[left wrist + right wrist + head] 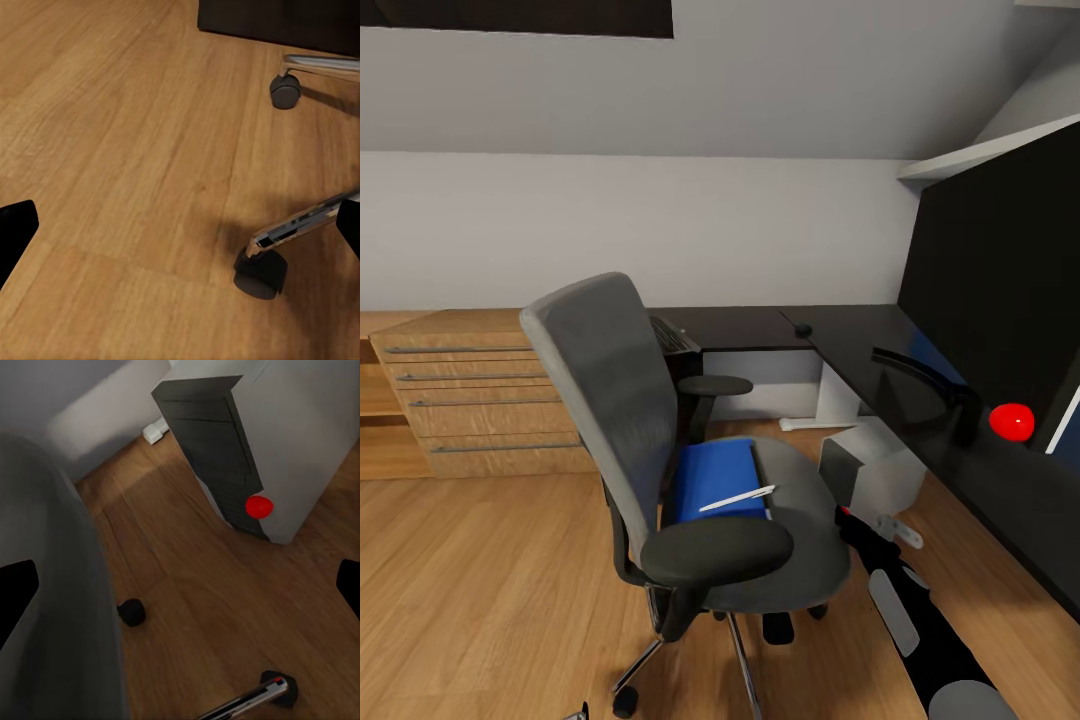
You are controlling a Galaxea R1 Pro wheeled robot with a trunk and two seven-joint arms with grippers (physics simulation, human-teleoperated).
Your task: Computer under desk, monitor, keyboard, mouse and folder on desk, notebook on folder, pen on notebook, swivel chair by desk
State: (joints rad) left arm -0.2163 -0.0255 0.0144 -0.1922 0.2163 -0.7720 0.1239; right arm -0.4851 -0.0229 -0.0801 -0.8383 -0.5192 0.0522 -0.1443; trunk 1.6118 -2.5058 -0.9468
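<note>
Most jobs are left. My blue folder (715,480) and pen (737,497) lie on the swivel chair (660,440), beside the bench (840,350). My computer (255,450) sits under it. Both my grippers (180,232) (184,592) are wide open, holding nothing.

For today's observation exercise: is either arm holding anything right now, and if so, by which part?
Nothing is held. The jaws of both the left gripper and right gripper stand wide open over bare floor; the folder and pen lie on the swivel chair.
</note>
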